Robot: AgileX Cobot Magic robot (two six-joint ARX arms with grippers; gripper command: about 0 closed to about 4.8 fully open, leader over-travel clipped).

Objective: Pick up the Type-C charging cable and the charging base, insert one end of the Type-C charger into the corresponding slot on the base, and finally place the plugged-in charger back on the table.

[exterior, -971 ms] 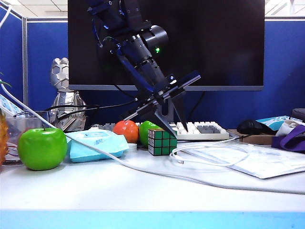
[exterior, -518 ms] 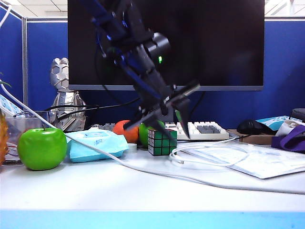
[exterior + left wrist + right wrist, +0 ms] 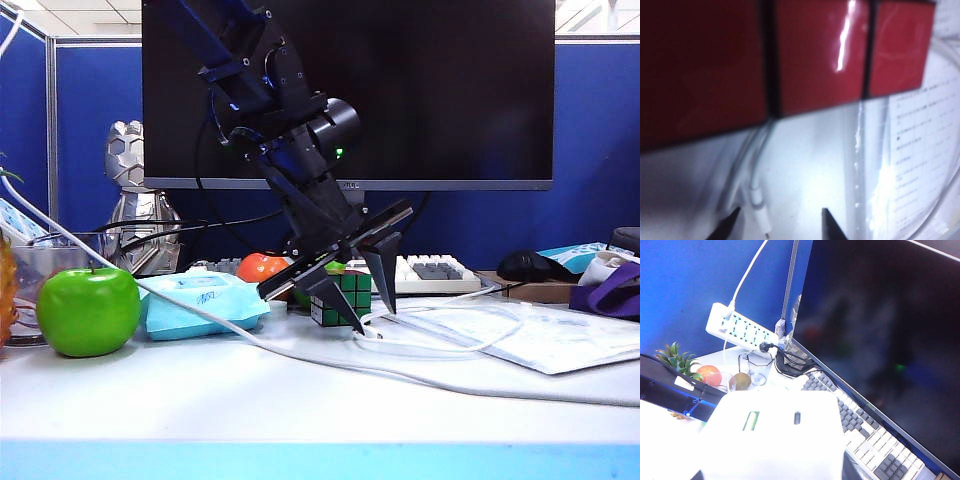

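Looks like an office cubicle to me. Blue partition walls (image 3: pixel 90 100) are closing in the white surface (image 3: pixel 300 400), a big dark monitor (image 3: pixel 450 90) is sitting at the back with a keyboard (image 3: pixel 430 272) and mouse (image 3: pixel 528 264) under it, and a white power strip (image 3: pixel 742 330) is hanging on the partition.

The left gripper (image 3: pixel 358 305) straddles the Type-C charging cable (image 3: pixel 430 345), the Rubik's cube (image 3: pixel 341 297) crowding just behind.
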